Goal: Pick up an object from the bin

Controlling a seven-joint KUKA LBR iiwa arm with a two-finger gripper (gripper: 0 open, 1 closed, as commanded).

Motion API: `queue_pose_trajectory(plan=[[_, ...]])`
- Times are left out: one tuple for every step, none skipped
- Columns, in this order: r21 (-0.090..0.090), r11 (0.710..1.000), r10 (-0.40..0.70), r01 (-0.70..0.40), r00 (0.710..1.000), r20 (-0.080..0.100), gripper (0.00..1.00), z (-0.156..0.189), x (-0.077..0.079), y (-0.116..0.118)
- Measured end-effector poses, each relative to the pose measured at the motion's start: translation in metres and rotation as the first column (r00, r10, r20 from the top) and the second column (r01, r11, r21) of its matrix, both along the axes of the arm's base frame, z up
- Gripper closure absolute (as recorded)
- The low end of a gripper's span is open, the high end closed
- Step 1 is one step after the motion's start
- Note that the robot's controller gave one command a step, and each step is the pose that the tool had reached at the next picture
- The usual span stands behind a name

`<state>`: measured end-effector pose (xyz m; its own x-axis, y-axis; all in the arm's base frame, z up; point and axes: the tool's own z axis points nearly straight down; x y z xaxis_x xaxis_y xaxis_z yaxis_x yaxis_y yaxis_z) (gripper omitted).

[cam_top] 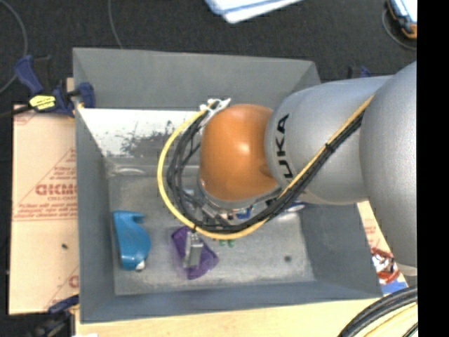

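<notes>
Here, the gripper [193, 253] hangs at a purple object [205, 264] beside the blue one [131, 239]; whether it is open or clamped is unclear. Next probably comes a firm lift.

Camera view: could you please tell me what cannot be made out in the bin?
The middle of the bin: hidden under the orange cover and its cables.
The purple thing, front centre: partly covered by the gripper, so its kind is unclear.
The green bits beside it: too small to identify.
The bin's right side: hidden by the arm.
</notes>
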<state>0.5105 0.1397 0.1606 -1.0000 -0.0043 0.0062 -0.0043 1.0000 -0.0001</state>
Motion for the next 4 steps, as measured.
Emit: queue_pose_trajectory(plan=[[0.001, 1.000, -0.005, 0.005, 1.000, 0.008, 0.00, 0.004, 0.002, -0.001], [-0.002, 0.941, -0.337, 0.337, 0.941, 0.002, 0.00, -0.084, -0.004, -0.021], [0.003, 0.962, -0.273, 0.273, 0.962, 0.011, 0.00, -0.023, -0.007, -0.022], [-0.004, 0.872, -0.489, 0.489, 0.872, 0.000, 0.00, -0.062, -0.029, -0.010]])
